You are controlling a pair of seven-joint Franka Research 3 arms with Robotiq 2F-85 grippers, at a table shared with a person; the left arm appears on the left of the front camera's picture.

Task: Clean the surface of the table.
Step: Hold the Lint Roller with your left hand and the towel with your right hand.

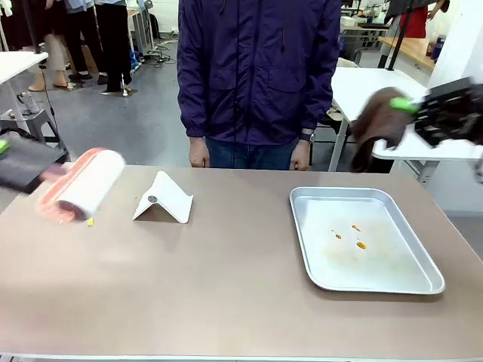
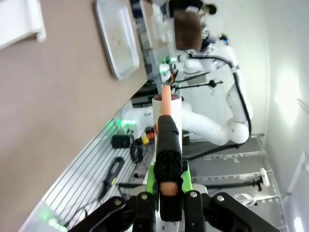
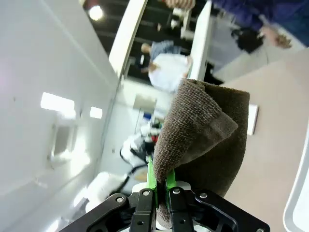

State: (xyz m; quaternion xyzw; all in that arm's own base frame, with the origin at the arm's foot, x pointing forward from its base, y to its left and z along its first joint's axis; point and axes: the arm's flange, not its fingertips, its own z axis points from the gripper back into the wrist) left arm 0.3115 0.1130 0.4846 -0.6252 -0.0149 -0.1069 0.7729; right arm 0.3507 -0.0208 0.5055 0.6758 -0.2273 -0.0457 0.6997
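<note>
One yellow crumb [image 1: 90,222] lies on the table [image 1: 226,286], well left of the tray [image 1: 304,245], so cleaning seems hardly begun. Left gripper [image 2: 166,186], clamped on a roller [image 1: 90,183], is there too; right gripper [image 3: 158,186] pinches a cloth [image 1: 377,121] above the tray's far right corner.

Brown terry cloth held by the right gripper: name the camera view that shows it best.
Right wrist view: the folded brown terry cloth is close and sharp, pinched in the right gripper. The front view shows it motion-blurred; the left wrist view, small and distant.
</note>
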